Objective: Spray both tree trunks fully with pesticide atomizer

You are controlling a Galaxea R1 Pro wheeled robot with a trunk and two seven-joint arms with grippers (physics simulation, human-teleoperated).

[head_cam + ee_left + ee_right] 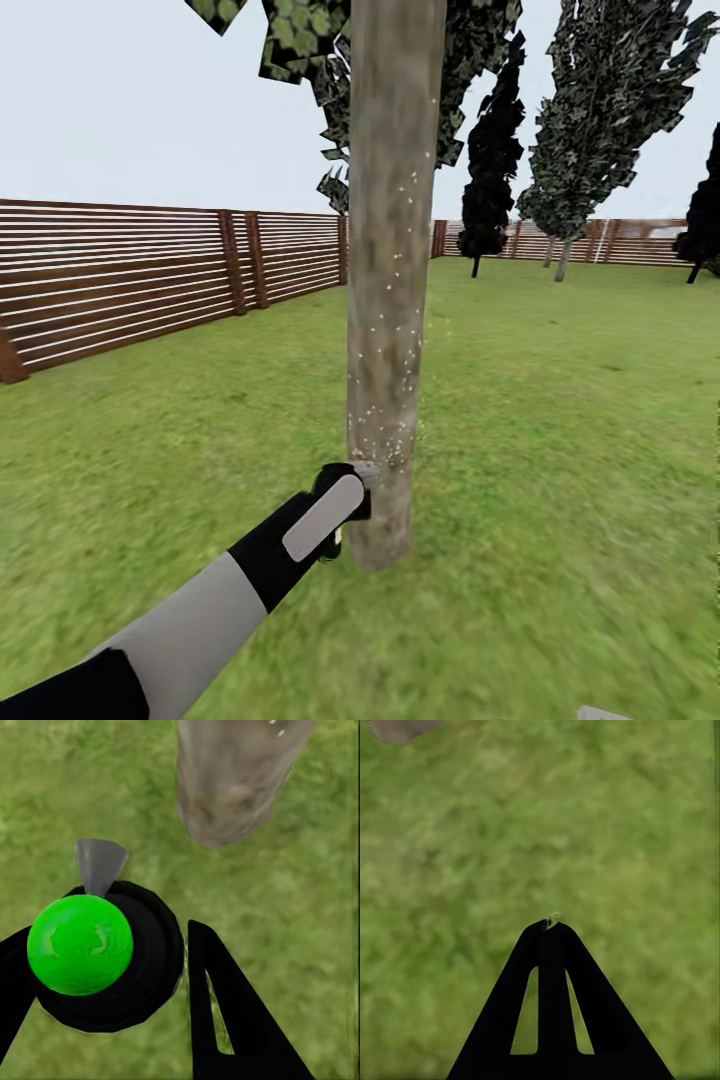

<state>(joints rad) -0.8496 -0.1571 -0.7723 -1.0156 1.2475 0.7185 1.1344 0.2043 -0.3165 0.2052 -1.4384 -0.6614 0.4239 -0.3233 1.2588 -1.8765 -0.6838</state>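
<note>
Grass lawn [560, 420] all round, slat fence [120, 280] off to the left, more trees [600, 110] far back right.

Left first: left gripper [345, 495] down low, just beside the trunk [390, 300], closed around the atomizer [109, 956]. Seen from the left wrist: dark round body with a bright green top wedged between the fingers [229, 1020], grey nozzle [99, 862] poking out toward the trunk base. So held, nozzle roughly aimed at bark.

Middle: white specks [385, 420] dotted up the lower and mid trunk, thickest just above the gripper. Thinner higher up, and can't tell about the far side from here.

Right: right gripper [552, 937] pressed closed, holding nothing, just hanging over grass.

Tips for the step in hand (coating this trunk), all guesswork:
- Keep the nozzle square to the bark, not angled past it, or the spray just lands on grass.
- Sweep slowly up from the base, since the upper part looks sparse.
- Probably need to shift round the trunk for the back side.
- Stay near but not touching; bumping the trunk could twist the bottle in the grip.
- Keep the grip firm, looks a bit off-centre between the fingers.

Second tree not started yet, judging by this.
</note>
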